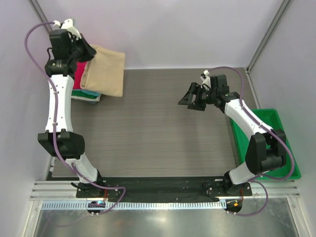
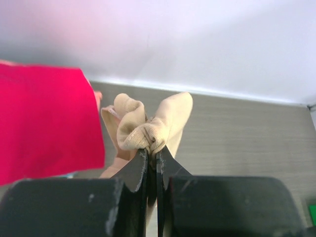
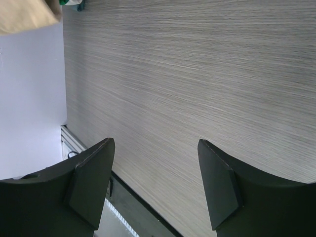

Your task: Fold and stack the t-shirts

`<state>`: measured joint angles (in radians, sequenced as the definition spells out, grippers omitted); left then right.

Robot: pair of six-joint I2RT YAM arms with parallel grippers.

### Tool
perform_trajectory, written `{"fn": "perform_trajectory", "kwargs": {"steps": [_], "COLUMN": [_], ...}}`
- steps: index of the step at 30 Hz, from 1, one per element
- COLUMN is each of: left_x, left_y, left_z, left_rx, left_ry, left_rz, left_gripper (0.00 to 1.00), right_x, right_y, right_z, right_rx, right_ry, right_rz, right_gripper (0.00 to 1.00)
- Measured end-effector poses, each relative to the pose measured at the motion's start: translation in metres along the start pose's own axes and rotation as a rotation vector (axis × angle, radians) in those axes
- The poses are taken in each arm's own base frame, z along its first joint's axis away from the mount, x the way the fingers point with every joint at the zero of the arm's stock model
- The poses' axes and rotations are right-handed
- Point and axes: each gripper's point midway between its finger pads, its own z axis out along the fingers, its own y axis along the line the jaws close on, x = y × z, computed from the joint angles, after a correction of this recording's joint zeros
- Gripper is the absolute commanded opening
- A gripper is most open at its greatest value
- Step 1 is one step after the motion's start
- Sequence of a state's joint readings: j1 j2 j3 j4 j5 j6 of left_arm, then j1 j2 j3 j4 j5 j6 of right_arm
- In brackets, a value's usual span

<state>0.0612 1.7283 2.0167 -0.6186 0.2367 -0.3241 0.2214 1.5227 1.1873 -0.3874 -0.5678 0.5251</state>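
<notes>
L jaws pinch tan tee (image 2: 168, 116) — green tray (image 1: 285, 122) far R.

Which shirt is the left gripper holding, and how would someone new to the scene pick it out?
Look to the far left corner of the grey table, where folded shirts are piled. The tan t-shirt hangs in the air by the pile, one edge pinched in the shut left gripper. It is the only beige piece; the pink-red shirt next to it is bright.

A robotics lab cell: white panels (image 1: 173, 29), aluminium framing (image 1: 266, 34), table-bolted arms (image 1: 57, 106).
</notes>
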Motion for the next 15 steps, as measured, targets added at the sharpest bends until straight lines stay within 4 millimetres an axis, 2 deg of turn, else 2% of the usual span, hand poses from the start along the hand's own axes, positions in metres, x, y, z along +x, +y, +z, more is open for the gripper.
{"fn": "perform_trajectory", "kwargs": {"steps": [3,6,15], "left_x": [-0.022,-0.031,-0.025], "left_y": [0.002,0.007,0.044], "left_z": [-0.005,-0.004,0.022], "left_rx": [-0.004,-0.01,-0.016], "left_ry": [-0.04,-0.044,0.024], "left_rz": [0.024,0.033,0.016], "left_gripper": [0.0,0.0,0.0], "right_x": [0.001,0.002,0.005], "right_y": [0.0,0.0,-0.001], "right_z": [0.0,0.001,0.003], "right_rx": [-0.005,-0.007,-0.012], "right_ry": [0.001,0.002,0.007], "right_rz": [0.0,0.002,0.005], "right_gripper": [0.74,0.74,0.74]}}
